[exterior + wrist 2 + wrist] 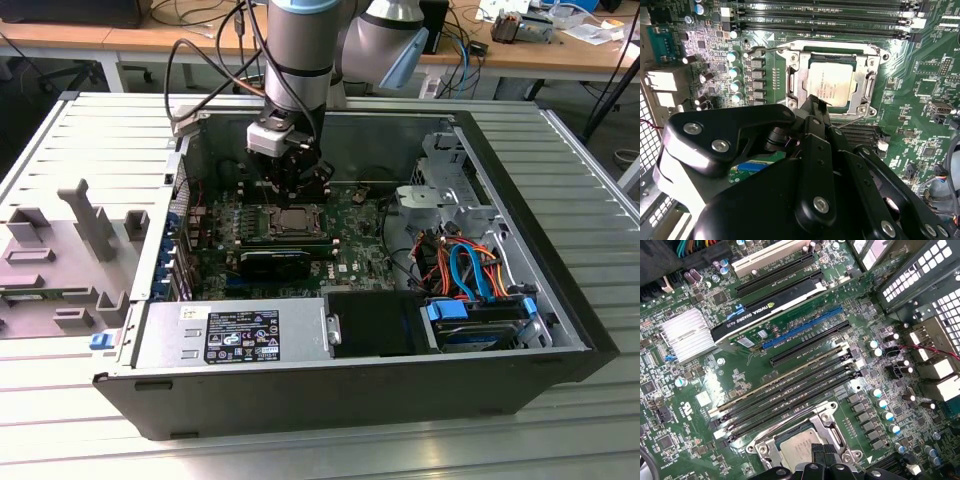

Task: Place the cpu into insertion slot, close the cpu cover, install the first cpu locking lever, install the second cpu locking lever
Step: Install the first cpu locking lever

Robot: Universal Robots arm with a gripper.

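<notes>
We see the tool (815, 102) pinched narrow, empty, just above the cpu (832, 85) (cpu cover (867, 82) down) in its insertion slot (795, 75)

— how is the cpu (832, 85) seen?
— a flat square chip with a dull silver top, seated level in the insertion slot (795, 75) on the green board.
— and the cpu cover (867, 75)?
— a thin silver frame, laid down flat around the chip, whose top is framed by its window.

One cpu (832, 85), eight memory slots (790, 392)
</notes>
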